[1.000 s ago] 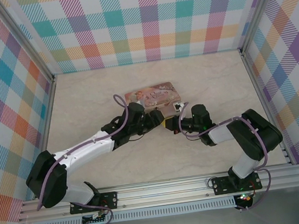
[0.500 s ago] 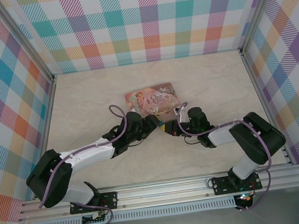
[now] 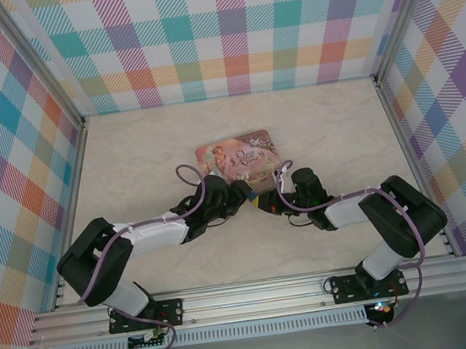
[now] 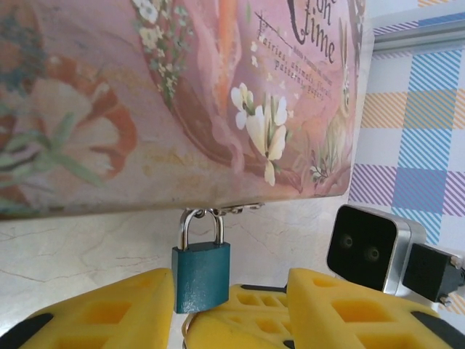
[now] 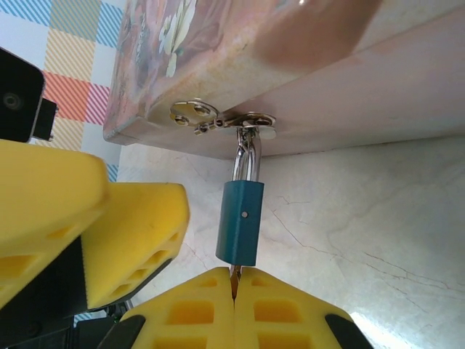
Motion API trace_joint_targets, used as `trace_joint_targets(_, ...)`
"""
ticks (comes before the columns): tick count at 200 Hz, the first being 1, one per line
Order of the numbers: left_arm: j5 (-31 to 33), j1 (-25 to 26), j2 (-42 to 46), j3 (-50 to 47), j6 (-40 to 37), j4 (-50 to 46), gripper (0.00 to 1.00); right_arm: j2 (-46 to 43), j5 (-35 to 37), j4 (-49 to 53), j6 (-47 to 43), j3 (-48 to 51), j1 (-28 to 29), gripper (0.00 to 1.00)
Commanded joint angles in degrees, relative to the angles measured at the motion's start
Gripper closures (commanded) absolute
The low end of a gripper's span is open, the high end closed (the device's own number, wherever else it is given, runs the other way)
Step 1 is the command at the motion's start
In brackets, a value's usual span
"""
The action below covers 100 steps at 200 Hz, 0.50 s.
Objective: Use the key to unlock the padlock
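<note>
The small blue padlock [image 4: 201, 276] hangs by its silvery shackle from the hasp [image 5: 218, 116] on the near edge of the pink tin [image 3: 239, 152]. My right gripper [image 5: 234, 280] is shut on the key [image 5: 233, 274]. Only a thin sliver of the key shows, running up into the bottom of the padlock [image 5: 241, 222]. My left gripper [image 4: 231, 291] is open around the padlock. Its left finger [image 4: 138, 305] is right beside the lock body, and its right finger [image 4: 341, 305] stands well apart. The two grippers meet at the tin's front edge [image 3: 253, 196].
The pink tin [image 4: 182, 94] lies flat on the marble table [image 3: 313, 131], about mid-table. Checked walls and metal rails [image 3: 398, 137] enclose the space. The right wrist's black camera block [image 4: 374, 247] sits just right of my left fingers.
My left gripper has come down at the tin's front edge and its jaws have narrowed around the padlock. The right gripper has moved slightly down and back, still shut.
</note>
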<state>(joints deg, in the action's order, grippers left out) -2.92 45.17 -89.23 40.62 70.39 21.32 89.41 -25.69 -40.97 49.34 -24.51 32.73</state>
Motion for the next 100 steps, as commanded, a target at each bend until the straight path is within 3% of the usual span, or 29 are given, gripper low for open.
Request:
trace_joint_targets(1,-2.0,-0.6,-2.2,-0.4,2.1,3.7,0.59,-2.0,0.1,-1.6,0.6,-1.8,0.3,0.96)
trace_joint_targets(100,-3.9,-0.5,-7.7,0.7,3.8,6.8,0.66,-2.0,0.2,-1.3,1.2,-1.8,0.3,0.95)
